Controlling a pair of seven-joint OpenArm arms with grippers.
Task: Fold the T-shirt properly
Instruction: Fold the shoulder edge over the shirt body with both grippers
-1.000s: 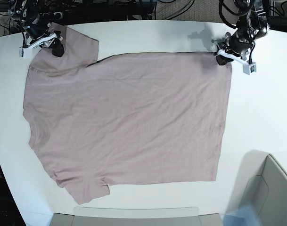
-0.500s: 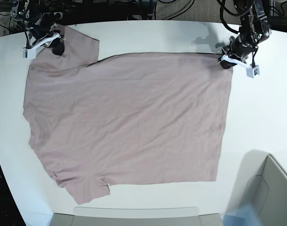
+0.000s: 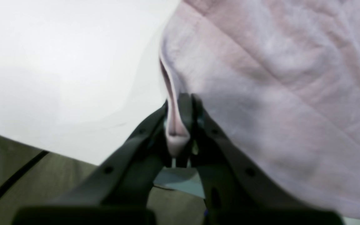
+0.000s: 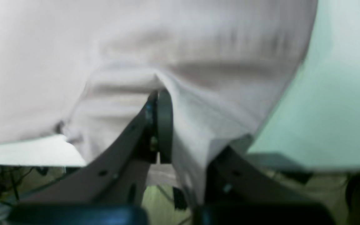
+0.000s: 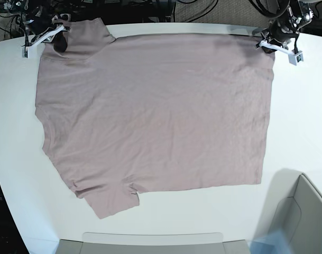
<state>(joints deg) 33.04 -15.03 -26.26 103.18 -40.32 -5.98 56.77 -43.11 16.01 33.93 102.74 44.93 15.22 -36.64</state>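
The mauve-pink T-shirt [image 5: 155, 116] lies spread out on the white table [image 5: 303, 121], its far edge held up by my grippers, with one sleeve at the near left and another at the far left. At the shirt's far right corner, my left gripper [image 5: 267, 43] is shut on the cloth. The left wrist view shows a folded edge of the T-shirt [image 3: 277, 93] pinched between the dark fingers of the left gripper [image 3: 180, 106]. My right gripper [image 5: 59, 41] is shut on the far left corner by the sleeve. In the right wrist view, the T-shirt [image 4: 136, 47] drapes over the closed right gripper [image 4: 158, 97].
A grey bin [image 5: 303, 217] stands at the near right corner. A grey panel [image 5: 150, 243] runs along the near edge. Cables and dark gear lie beyond the table's far edge [image 5: 166, 8]. Both grippers are close to that far edge.
Both grippers have shut on the shirt's far corners and drawn back toward the far edge. The whole shirt has slid away from the near edge and slightly to the right.
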